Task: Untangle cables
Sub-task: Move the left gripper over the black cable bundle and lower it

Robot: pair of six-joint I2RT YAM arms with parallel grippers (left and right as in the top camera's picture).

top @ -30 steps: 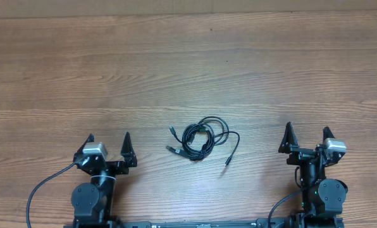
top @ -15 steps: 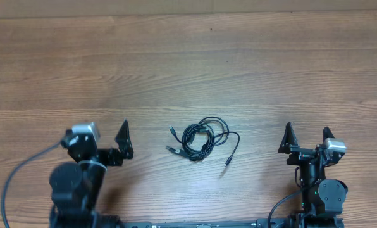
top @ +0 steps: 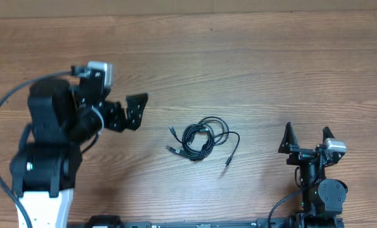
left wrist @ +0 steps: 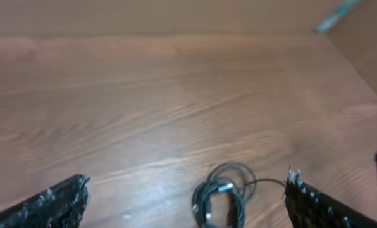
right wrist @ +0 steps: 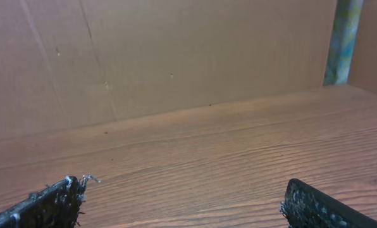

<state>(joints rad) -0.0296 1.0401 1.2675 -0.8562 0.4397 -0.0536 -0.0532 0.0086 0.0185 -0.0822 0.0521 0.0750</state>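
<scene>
Cables (top: 201, 140) lie in one small knotted bundle near the middle of the wooden surface (top: 239, 63). A couple of plug ends poke out on the bundle's left, and one loose tail trails off to the right and toward the near edge. Nothing touches them.

The left arm (top: 49, 126) is raised and reaches out over the surface. The left fingers (top: 138, 106) are spread wide and empty, aimed at the bundle from its left and well apart from it. From that wrist's camera the bundle (left wrist: 221, 197) sits low between the two fingers, with only wood grain between.

The right fingers (top: 288, 138) are likewise spread apart and hold nothing. They sit low at the near right edge, to the right of the bundle and apart from it. Their camera looks out between the fingers (right wrist: 49, 204) across the wood to a plain brown wall (right wrist: 176, 50) and a greenish upright post (right wrist: 343, 38) at the far right.

A thicker black lead (top: 33, 81) arcs off the left arm on the side away from the bundle.
</scene>
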